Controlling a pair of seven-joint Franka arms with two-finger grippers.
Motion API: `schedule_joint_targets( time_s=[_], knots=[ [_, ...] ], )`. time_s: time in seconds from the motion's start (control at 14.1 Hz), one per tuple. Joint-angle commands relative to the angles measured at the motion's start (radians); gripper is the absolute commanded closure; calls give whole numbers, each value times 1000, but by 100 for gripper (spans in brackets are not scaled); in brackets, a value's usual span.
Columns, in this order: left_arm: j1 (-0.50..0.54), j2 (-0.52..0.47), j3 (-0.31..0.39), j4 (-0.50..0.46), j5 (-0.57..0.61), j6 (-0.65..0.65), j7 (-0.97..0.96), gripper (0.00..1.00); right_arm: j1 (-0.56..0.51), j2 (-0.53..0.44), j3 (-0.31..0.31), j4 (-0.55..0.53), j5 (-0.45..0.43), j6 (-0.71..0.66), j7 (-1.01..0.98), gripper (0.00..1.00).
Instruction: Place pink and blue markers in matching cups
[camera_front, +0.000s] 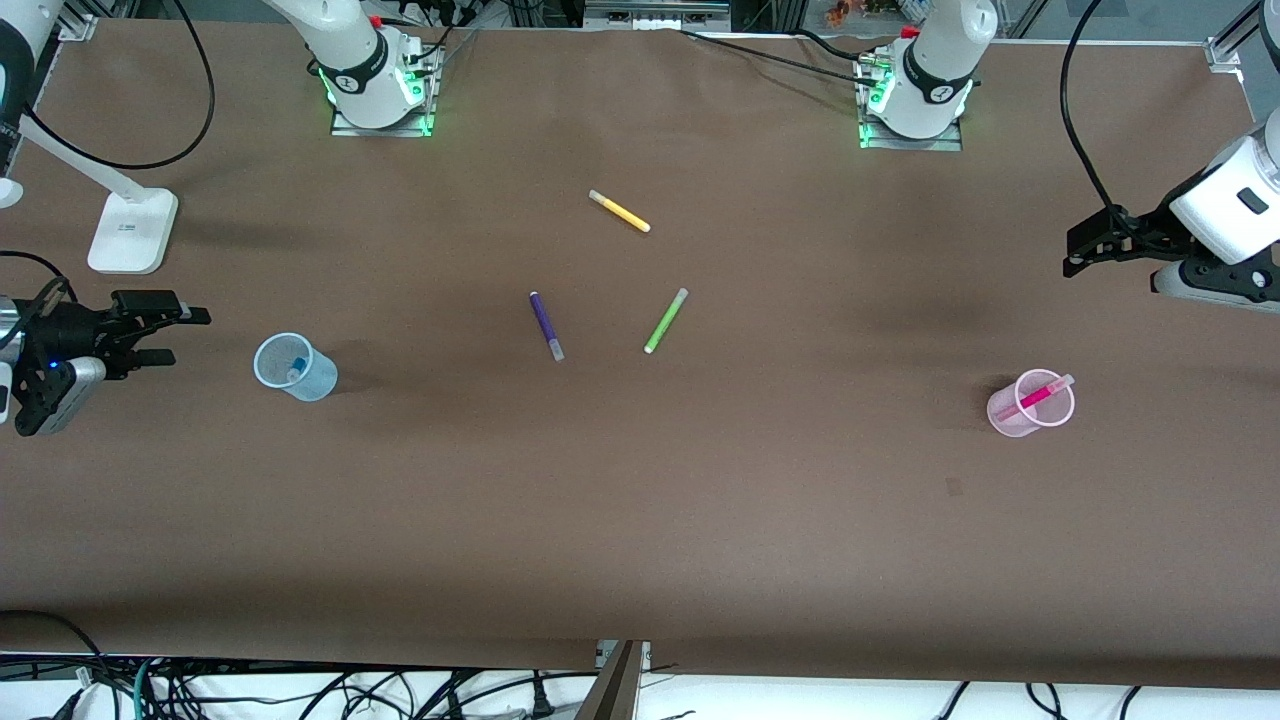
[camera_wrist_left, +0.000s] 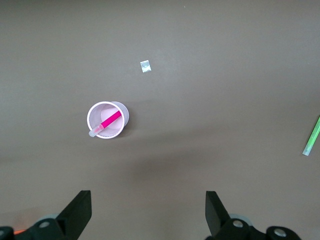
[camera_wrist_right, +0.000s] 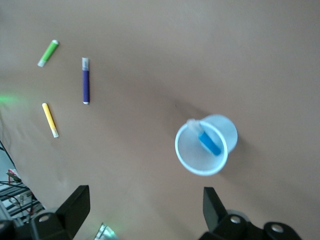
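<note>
Yellow pen (camera_front: 620, 211), purple pen (camera_front: 546, 325), green pen (camera_front: 666, 320) mid-surface (camera_front: 640, 500) between filled blue cup (camera_front: 295, 367) and pink cup (camera_front: 1031, 403); left end effector (camera_front: 1078, 250) and right end effector (camera_front: 185, 335) released, apart.

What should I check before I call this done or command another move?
1. Pink marker in pink cup: ok, leaning inside with its cap end over the rim.
2. Blue marker in blue cup: ok.
3. Both cups upright: ok.
4. Left end effector empty and clear of the pink cup: ok, fingers open.
5. Right end effector empty and clear of the blue cup: ok, fingers open.
6. Purple marker, green marker and yellow marker out of the cups: ok, lying mid-table.
</note>
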Motion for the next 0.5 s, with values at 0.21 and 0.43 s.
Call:
schedule_joint_targets(
  time_s=[0.21,0.43],
  knots=[
    [-18,-17,22,-22,-24,16,18,0,32,-35,43,50,-166,-53,296,0],
    [-9,-17,16,-22,-21,16,18,0,18,-104,200,28,-314,-41,519,0]
  ],
)
